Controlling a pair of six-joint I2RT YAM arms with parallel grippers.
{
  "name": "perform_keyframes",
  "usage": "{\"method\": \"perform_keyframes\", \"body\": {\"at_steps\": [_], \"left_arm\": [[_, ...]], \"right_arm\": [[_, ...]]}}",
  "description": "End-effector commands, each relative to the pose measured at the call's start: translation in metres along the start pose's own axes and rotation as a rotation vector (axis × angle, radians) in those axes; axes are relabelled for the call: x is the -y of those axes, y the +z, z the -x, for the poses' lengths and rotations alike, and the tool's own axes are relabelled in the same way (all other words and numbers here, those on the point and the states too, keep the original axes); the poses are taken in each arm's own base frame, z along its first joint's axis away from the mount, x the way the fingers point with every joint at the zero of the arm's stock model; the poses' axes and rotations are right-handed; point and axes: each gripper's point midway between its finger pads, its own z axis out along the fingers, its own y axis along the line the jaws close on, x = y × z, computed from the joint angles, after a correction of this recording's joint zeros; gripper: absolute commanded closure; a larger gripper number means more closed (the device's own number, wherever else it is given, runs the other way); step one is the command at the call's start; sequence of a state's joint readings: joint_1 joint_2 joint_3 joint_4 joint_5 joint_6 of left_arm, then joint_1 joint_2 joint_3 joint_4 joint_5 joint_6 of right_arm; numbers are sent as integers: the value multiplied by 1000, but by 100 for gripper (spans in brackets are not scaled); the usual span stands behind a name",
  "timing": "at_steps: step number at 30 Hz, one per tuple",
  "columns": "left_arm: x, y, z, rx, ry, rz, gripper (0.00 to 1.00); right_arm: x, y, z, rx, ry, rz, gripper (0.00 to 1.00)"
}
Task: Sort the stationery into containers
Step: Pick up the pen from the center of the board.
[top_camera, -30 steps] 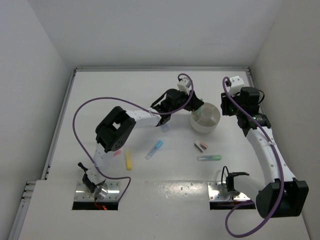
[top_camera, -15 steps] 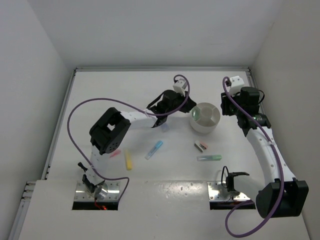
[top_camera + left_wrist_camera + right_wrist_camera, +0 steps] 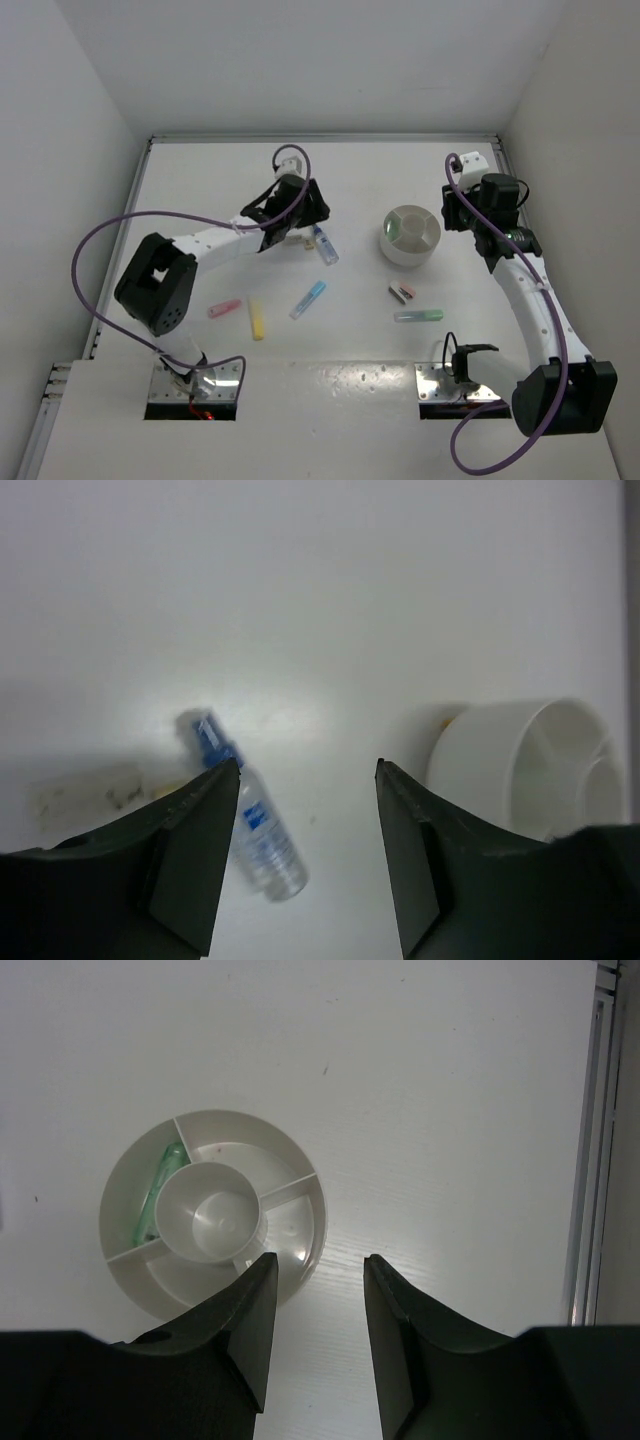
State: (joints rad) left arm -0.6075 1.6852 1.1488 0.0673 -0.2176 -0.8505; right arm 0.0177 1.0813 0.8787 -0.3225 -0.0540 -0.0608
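The round white dish stands right of centre, with one green stick in its left compartment, also clear in the right wrist view. My left gripper hovers open over the table with nothing between its fingers. The clear blue-capped bottle lies just beside and partly behind its left finger, and a tan block lies further left. My right gripper is open and empty, just right of the dish. A blue stick, yellow stick, pink stick, green stick and brown-pink blocks lie loose.
White walls close the table on the left, back and right. The left arm's purple cable loops over the left side. A metal rail runs along the table's right edge.
My left arm has swung left, away from above the dish to above the bottle, and its jaws now stand open. A green stick now shows in the dish. The right arm has not moved.
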Motion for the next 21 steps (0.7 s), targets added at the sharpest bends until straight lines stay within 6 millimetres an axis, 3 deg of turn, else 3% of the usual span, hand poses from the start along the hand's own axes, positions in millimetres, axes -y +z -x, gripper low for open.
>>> {"method": "perform_keyframes", "body": {"at_steps": [1, 3, 6, 8, 9, 10, 11, 13, 15, 21], "left_arm": [[-13, -18, -68, -238, 137, -24, 38], [-5, -27, -80, -261, 234, -70, 38], [-14, -38, -82, -243, 267, -31, 41], [-39, -49, -68, -178, 202, 110, 45], [-52, -54, -64, -150, 152, 187, 54], [-72, -67, -68, -138, 34, 295, 57], [-94, -74, -57, -48, -25, 412, 57], [-134, -99, -66, -28, -202, 629, 46], [-158, -111, -63, -9, -276, 733, 33], [-207, -145, -86, -59, -476, 943, 24]], "right_arm": [[1, -1, 10, 40, -21, -9, 59], [0, -1, 11, 43, -21, 1, 57], [-2, 1, 7, 27, -32, 14, 52], [-4, 3, 3, 11, -41, 28, 52], [-4, 3, 3, 11, -41, 28, 52], [-4, 3, 3, 11, -41, 28, 52], [-4, 3, 3, 11, -41, 28, 52], [-5, 5, -2, -7, -40, 32, 52], [-5, 5, -2, -7, -40, 32, 52], [-6, 4, 3, 4, -40, 39, 52]]}}
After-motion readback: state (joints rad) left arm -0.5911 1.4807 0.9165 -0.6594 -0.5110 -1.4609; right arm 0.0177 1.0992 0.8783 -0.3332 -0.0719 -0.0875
